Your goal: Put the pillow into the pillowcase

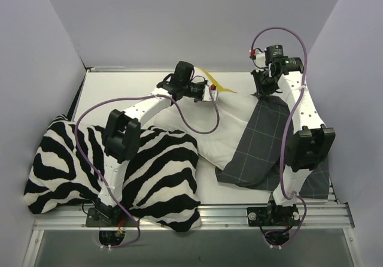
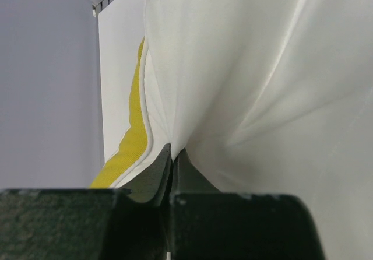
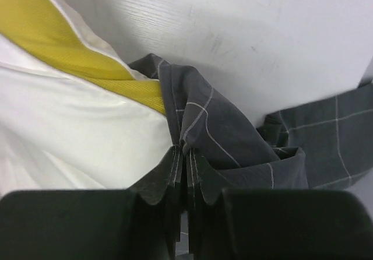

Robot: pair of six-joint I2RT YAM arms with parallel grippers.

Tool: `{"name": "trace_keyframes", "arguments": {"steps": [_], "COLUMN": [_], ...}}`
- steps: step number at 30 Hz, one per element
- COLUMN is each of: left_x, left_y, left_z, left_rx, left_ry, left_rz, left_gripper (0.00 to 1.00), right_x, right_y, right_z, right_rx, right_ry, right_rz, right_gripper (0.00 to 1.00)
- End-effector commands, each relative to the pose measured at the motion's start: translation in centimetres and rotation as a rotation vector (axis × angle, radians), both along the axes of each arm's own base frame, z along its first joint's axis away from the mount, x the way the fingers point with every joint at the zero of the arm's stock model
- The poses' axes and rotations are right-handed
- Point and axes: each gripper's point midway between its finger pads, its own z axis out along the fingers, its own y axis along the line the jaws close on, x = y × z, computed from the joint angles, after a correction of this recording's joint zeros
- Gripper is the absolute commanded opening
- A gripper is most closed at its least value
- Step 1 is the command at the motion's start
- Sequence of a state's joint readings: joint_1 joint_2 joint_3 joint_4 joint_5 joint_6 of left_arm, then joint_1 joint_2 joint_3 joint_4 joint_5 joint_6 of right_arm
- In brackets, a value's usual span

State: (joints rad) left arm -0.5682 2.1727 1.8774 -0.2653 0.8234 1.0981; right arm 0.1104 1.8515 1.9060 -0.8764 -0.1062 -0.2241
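Observation:
The white pillow (image 1: 221,123) lies mid-table, its yellow side edge (image 1: 216,84) toward the back. My left gripper (image 1: 207,94) is at the pillow's far edge. In the left wrist view it (image 2: 171,150) is shut on a pinch of the pillow's white fabric (image 2: 262,67), beside the yellow edge (image 2: 131,137). The dark grey checked pillowcase (image 1: 263,141) lies over the pillow's right end. My right gripper (image 1: 263,93) holds its far edge. The right wrist view shows that gripper (image 3: 186,154) shut on a bunched fold of the pillowcase (image 3: 227,132), next to the pillow (image 3: 76,132).
A large zebra-striped cushion (image 1: 161,171) lies at the front left, under the left arm. Pale walls close in the table on the left, back and right. A metal rail (image 1: 221,213) runs along the near edge.

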Motion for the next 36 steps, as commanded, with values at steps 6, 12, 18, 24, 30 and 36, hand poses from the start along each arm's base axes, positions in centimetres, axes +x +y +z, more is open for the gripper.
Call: {"name": "trace_keyframes", "arguments": {"steps": [6,12,18,24,30,36], "left_x": [-0.7,-0.6,-1.2,0.3,0.6,0.7], "left_y": [-1.2,-1.3,0.0,2.3,2.1,0.7], "left_z": [5.0,7.0,8.1,5.9,5.1,5.3], "left_rx": [-0.094,-0.153,-0.167,-0.089,-0.083,-0.095], "left_ry": [0.007,0.014,-0.015,-0.008,-0.01,-0.011], "left_rz": [0.024,0.06,0.06,0.117,0.109,0.1], "left_gripper": [0.0,0.0,0.0,0.0,0.0,0.0], "right_x": [1.1,4.4,8.3,8.8,7.6,5.6], "right_y": [10.9,15.3,12.7,6.7,9.3,17.8], "right_z": [4.3,4.9,5.6,3.7,2.8,10.4], "right_rx": [0.416,0.495,0.353,0.188,0.296,0.834], "right_ry": [-0.039,-0.079,-0.238,-0.253,-0.18,-0.13], "right_rz": [0.162,0.117,-0.015,-0.169,-0.08,0.104], "right_gripper": [0.0,0.0,0.0,0.02,0.0,0.0]}}
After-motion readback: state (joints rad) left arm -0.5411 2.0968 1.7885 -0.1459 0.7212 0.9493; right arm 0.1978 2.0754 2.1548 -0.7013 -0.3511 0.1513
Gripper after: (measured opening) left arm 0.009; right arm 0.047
